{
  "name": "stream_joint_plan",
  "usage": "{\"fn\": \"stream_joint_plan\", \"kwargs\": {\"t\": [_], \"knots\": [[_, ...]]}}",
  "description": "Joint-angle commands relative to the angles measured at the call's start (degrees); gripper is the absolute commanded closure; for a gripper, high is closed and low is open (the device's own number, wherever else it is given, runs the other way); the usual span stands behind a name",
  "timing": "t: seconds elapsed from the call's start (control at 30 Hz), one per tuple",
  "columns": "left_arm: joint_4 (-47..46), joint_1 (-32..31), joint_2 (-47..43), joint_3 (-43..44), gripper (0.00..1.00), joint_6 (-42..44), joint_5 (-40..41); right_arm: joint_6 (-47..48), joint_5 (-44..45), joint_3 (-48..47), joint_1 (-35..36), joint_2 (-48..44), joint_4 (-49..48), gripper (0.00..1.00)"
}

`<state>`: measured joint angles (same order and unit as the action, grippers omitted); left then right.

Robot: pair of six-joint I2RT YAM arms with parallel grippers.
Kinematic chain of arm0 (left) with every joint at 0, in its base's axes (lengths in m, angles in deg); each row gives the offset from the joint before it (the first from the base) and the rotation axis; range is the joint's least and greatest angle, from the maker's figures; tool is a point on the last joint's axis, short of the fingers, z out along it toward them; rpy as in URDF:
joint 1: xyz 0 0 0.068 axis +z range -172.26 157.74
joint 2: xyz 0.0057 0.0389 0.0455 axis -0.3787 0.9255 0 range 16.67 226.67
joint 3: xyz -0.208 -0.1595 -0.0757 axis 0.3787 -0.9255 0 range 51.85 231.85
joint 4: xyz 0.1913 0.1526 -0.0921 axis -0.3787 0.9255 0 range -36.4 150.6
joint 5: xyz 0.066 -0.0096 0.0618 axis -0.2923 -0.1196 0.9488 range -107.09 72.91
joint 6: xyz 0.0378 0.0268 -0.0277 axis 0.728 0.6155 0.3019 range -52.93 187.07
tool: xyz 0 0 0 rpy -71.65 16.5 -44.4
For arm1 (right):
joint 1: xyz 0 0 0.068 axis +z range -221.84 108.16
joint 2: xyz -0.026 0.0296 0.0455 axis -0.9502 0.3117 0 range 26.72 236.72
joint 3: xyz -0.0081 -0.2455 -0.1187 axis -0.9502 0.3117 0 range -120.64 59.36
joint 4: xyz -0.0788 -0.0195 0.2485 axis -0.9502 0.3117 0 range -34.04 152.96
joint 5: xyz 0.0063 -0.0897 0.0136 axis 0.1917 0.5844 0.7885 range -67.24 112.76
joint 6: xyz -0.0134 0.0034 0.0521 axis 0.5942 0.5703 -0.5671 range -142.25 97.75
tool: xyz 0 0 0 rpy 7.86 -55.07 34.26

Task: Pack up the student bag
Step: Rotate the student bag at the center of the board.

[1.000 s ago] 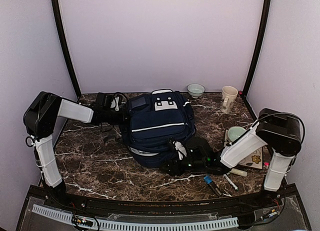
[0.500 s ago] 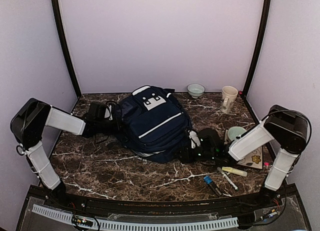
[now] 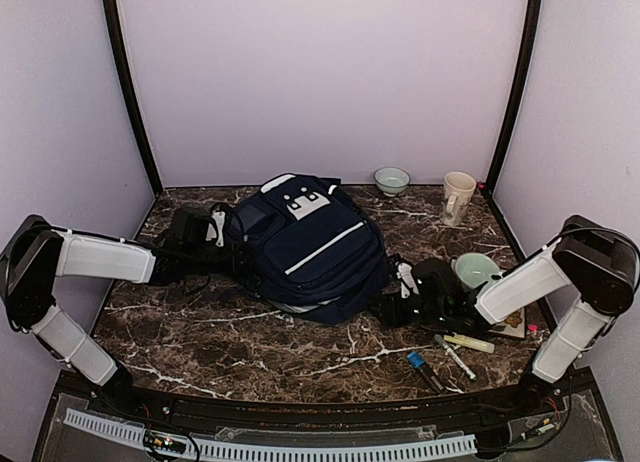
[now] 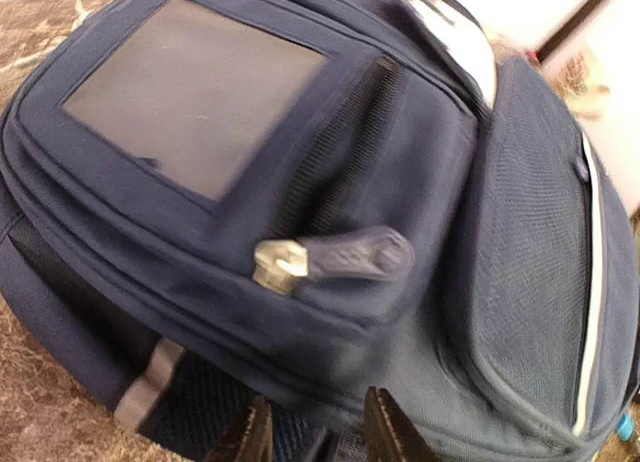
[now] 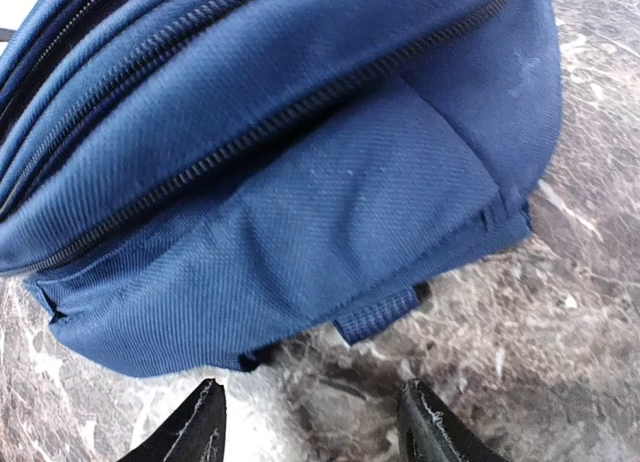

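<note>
Both wrist views cut off the student bag [image 4: 330, 152].

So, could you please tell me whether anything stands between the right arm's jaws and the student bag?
Nothing visible does: in the right wrist view only bare marble table lies between the open jaws and the student bag.

Soft, bright, even light fills the top view, the bag [image 3: 310, 242] casting only a faint shadow on the glossy surface [image 3: 200, 322] and the side posts [image 3: 125, 82] bowing at the edges, while the left wrist view is motion-blurred and overexposed at its upper right.
</note>
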<state>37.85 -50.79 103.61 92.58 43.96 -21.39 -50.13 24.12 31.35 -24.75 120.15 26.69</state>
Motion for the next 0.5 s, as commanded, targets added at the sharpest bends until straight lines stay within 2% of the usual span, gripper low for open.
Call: {"fn": "stream_joint_plan", "kwargs": {"t": [0.0, 0.27, 0.47], "knots": [[2.0, -1.8, -3.4, -2.7, 0.61, 6.0, 3.6, 0.5, 1.5, 1.9, -0.4, -2.7, 0.0, 0.41], [0.9, -4.1, -4.7, -7.2, 0.44, 8.6, 7.5, 0.5, 2.5, 3.5, -0.4, -6.9, 0.1, 0.4], [-3.4, -5.4, -5.1, -10.5, 0.43, 10.3, 4.0, 0.0, 1.9, 3.8, -0.3, -7.3, -0.3, 0.4]]}}
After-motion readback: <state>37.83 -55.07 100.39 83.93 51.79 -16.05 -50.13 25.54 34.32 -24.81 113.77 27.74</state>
